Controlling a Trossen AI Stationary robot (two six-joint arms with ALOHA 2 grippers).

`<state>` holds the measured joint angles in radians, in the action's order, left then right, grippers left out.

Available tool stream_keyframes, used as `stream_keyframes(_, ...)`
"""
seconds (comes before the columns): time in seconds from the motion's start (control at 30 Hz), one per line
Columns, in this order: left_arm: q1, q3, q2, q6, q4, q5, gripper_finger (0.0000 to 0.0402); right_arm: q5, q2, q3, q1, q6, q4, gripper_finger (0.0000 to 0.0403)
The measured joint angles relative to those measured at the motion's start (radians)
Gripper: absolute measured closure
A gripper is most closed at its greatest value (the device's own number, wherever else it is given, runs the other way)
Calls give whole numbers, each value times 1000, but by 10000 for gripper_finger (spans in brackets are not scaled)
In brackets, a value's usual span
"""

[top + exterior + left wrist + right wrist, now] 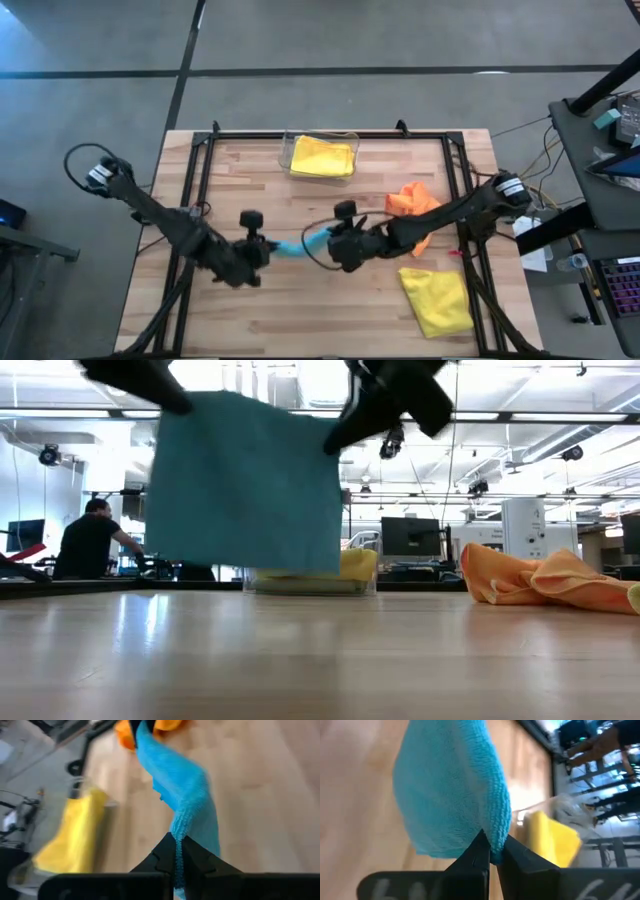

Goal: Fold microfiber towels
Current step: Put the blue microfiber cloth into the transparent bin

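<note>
The light blue towel (245,485) hangs spread between my two grippers above the table's middle; in the high view it shows edge-on (300,244). My left gripper (262,250) is shut on its left top corner, my right gripper (335,245) on its right top corner. An orange towel (412,203) lies crumpled on the table behind my right arm. One yellow towel (438,300) lies at the near right. Another yellow towel (322,157) lies in the clear bin (286,152). The pale green towel is out of view. My left gripper pinches the blue towel's top edge at a corner (179,837) between its two fingers. The towel hangs below, lifted clear of the table, its top edge stretched toward the other gripper. My right gripper pinches the towel's other top corner (494,842) between its two fingers. The cloth hangs below the fingers, clear of the table.
The clear bin stands at the table's far middle. A black frame (205,150) runs along the table's left, far and right sides. Bare wood lies near the front edge (300,320). A person (88,540) sits in the room beyond the table.
</note>
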<state>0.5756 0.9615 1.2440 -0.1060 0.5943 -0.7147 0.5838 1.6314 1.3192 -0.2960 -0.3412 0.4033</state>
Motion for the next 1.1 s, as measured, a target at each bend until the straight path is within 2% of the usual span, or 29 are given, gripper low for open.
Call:
stream_keyframes(0.27, -232, 1, -156, 284, -15, 17, 401, -45, -43, 78, 141, -58, 77, 395)
stream_keyframes(0.5, -488, -1, -226, 501, -66, 199, 401, -139, -63, 125, 283, -110, 120, 395)
stream_keyframes(0.63, -629, 2, -227, 606, -128, 306, 401, -168, -78, 134, 355, -145, 116, 395)
stream_keyframes(0.77, -751, 0, -210, 702, -200, 370, 401, -184, -94, 134, 429, -159, 114, 395)
stream_keyframes(1.1, -1044, 13, -56, 900, -409, 564, 401, -207, -104, 134, 622, -223, 113, 395)
